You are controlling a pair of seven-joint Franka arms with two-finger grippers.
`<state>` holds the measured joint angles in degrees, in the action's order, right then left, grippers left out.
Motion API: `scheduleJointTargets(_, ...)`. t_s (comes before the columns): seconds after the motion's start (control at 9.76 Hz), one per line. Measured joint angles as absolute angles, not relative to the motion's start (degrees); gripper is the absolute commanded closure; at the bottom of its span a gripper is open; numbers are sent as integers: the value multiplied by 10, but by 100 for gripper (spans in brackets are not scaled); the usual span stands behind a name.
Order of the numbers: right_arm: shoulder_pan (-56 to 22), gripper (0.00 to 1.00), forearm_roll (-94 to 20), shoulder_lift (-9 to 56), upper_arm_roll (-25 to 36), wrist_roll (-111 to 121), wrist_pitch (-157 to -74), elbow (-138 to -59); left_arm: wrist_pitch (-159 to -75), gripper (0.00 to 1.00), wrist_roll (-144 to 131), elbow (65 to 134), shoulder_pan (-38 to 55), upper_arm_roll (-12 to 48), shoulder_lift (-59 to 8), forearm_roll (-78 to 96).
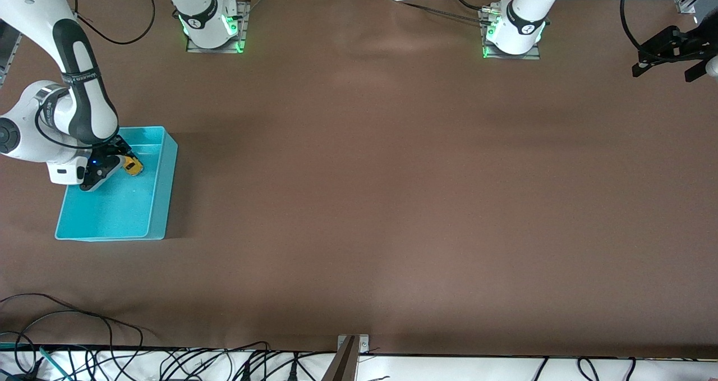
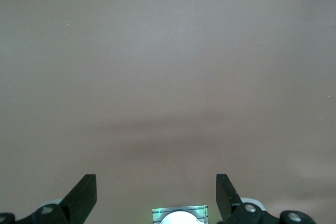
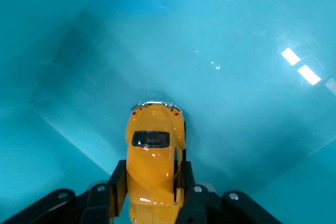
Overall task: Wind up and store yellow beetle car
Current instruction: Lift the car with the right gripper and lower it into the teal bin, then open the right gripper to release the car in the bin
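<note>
The right gripper [image 1: 115, 165], at mid-left of the front view, is clamped on the yellow beetle car [image 1: 133, 166] and sits low inside the turquoise bin [image 1: 160, 201], in the part of the bin toward the robots' bases. The right wrist view shows the grip clearly: the two fingers [image 3: 116, 184] press the car's [image 3: 153, 166] flanks around its middle, and the car's long axis runs straight out from the gripper [image 3: 152, 195], its chrome bumper and small red lights pointing away toward the bin floor [image 3: 226, 61]. The car looks very close to the floor, with a shadow right under its free end; I cannot tell whether the wheels already touch.

Key relation: the car is directly between the fingers and directly above or at the floor, so the coming move likely turns only on the vertical gap and on opening the fingers sideways across the car's short axis. Bin walls are close to the car at one corner of the bin, but nothing should snag. Judging from this, the task is at the storing step, nearly done; release remains.

The left gripper [image 1: 670, 55] waits at the upper right edge of the front view, over the left arm's end of the brown table [image 1: 392, 201], far from the bin. In the left wrist view the gripper [image 2: 156, 195] has its fingers [image 2: 84, 192] spread wide and holds nothing, with only bare table below. The right arm is the only one near the car.
</note>
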<state>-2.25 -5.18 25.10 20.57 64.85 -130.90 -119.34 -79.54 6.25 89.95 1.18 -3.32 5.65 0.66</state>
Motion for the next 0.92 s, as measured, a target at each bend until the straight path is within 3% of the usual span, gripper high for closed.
scheduleJointTargets(0.61,-18,100,-50,257,220,684,-1309,-1193,-795,0,62,900,12,-33,57,7)
scheduleJointTargets(0.72,-14,89,-50,261,221,686,-1309,-1193,-795,0,62,900,12,-31,57,7)
scheduleJointTargets(0.92,-12,38,-50,264,222,687,-1311,-1191,-795,0,60,899,14,-12,57,7)
